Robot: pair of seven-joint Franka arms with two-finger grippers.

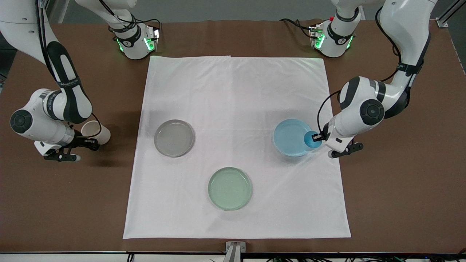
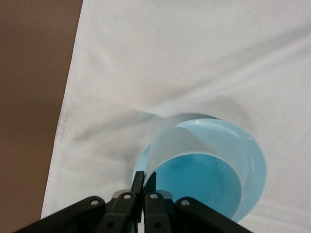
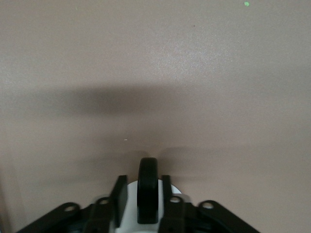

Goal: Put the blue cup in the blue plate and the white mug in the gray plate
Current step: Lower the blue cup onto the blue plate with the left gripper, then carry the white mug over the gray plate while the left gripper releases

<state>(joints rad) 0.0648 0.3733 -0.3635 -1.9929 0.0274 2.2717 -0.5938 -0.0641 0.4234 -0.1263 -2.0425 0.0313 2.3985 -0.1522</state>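
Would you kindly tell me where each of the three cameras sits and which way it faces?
Front view: high across the table, facing both arms, over the gray plate and green plate.
Left wrist view: on the left arm, looking down past the left gripper pinching the blue cup.
Right wrist view: on the right arm, over bare table; the right gripper is closing on the white mug.
The front and left wrist views share the blue cup and white cloth.

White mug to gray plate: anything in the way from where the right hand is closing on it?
Nothing visible. The right hand is closing on the white mug over bare table toward the right arm's end; only table and flat white cloth separate it from the gray plate. The green plate lies nearer the camera, off that line.
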